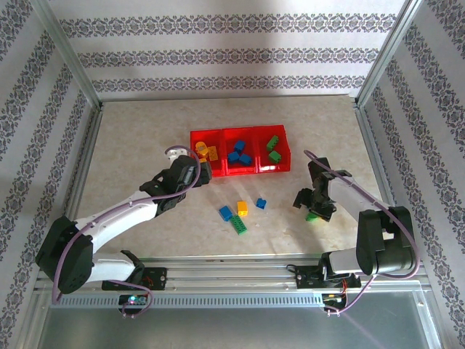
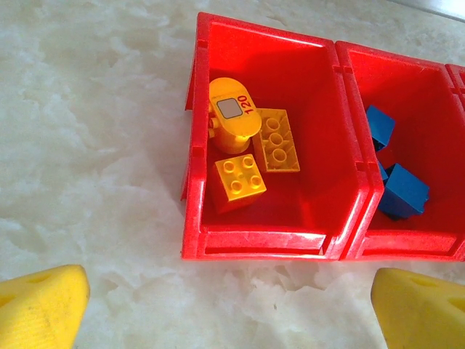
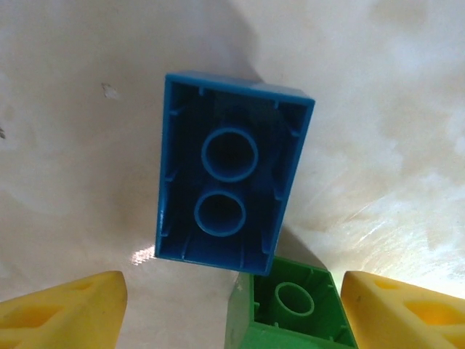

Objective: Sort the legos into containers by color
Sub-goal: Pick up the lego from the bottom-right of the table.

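Top view, containers: we see the containers (image 1: pixel 241 171) mid-table, holding yellow on the left, blue in the middle and green on the right, so each colour has its own bin.
Top view, legos: four loose legos (image 1: pixel 242 209) lie unsorted on the table (image 1: pixel 145 145) in front of the bins.
Left wrist, left gripper: the left gripper (image 2: pixel 229 309) hangs just in front of the left bin's yellow bricks (image 2: pixel 251 156), jaws spread wide and empty.
Right wrist, right gripper: the right gripper (image 3: pixel 232 313) straddles a green brick (image 3: pixel 290 305), jaws apart and not yet clamped. A blue brick (image 3: pixel 232 193) touches the green brick's corner, so we judge a careful pinch is needed.
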